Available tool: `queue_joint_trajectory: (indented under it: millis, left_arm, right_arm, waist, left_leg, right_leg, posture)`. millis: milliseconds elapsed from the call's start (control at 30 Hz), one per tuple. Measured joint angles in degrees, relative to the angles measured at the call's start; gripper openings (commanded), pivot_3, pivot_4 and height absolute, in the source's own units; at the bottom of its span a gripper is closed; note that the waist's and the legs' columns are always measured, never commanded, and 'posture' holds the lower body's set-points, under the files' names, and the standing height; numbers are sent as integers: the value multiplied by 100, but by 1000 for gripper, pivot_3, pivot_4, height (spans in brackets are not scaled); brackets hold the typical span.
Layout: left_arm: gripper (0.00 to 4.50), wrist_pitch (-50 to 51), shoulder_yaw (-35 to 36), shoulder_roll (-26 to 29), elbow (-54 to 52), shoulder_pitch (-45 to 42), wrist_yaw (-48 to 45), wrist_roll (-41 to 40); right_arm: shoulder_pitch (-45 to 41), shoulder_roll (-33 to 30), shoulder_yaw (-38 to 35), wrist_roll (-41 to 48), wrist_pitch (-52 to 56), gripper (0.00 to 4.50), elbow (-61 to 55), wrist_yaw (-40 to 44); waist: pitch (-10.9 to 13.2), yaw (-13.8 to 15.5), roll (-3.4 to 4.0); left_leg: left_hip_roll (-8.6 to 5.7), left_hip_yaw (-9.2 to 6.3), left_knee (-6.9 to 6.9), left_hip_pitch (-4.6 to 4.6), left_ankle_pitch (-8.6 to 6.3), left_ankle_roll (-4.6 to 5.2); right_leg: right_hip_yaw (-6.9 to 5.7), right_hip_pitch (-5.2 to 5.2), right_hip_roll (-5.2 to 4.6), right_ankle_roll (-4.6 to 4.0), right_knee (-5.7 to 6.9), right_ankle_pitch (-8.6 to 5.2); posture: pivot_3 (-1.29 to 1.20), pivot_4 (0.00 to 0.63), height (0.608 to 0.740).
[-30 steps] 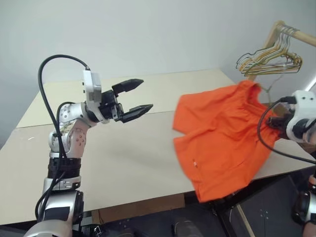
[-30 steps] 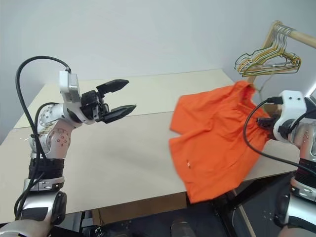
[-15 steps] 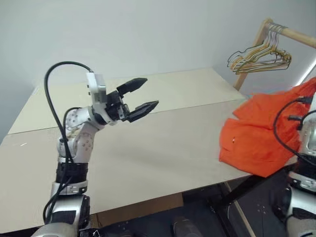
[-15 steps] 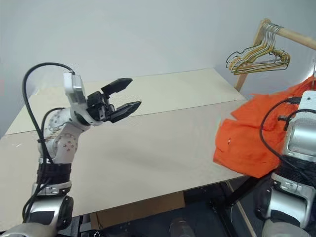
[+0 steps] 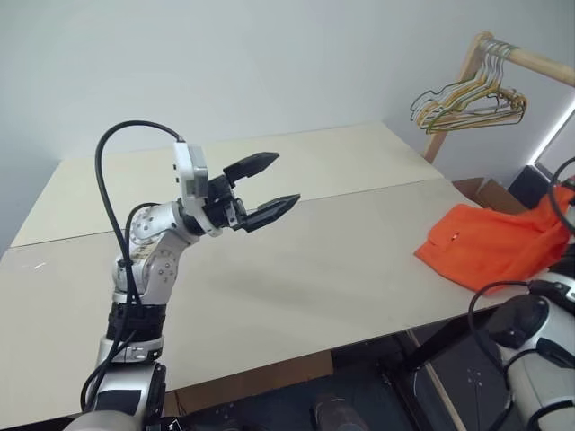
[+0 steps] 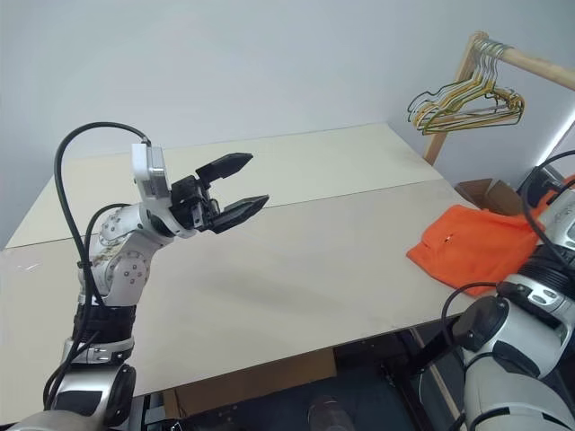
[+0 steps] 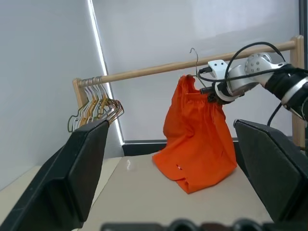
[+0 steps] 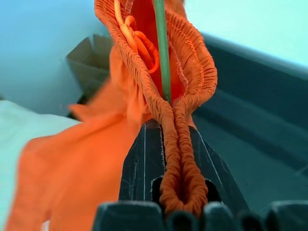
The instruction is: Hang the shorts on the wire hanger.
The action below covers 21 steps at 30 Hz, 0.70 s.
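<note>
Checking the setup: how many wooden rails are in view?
1: the wooden rail runs beyond the table's far end, carrying a bunch of hangers at one end; the right gripper holds the shorts up just under it.

Shorts: carried from over the middle-right of the counter out past its right edge; now only the lower part trails on the counter's right corner.
Right end effector: swung rightward and upward with the waistband clamped, now beside the wooden rail.
Shorts' drape: formerly spread wide in the air, now hanging bunched.
</note>
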Motion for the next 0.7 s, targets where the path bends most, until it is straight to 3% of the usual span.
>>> queue_joint_trajectory:
  millis: [367,700]
  left_arm:
    - [4500,-5,-52,15,0,26,-136,3]
    - [4500,-7,-98,16,0,26,-207,32]
  right_arm:
    - [-439,-821,-712,757,-623,90,1561,-329]
    - [-690,-1257,-775,1410,-1275,90,2821,-364]
  waist:
    - [3,-20,9]
    - [3,-70,9]
  left_leg:
    - [-2,44,-13,5,0,0]
    - [-2,57,-26,9,0,0]
  right_leg:
    - [8,3,0,1,-13,-1]
    - [10,12,0,2,-29,-1]
  posture:
    - [-231,0,740]
    - [-227,0,740]
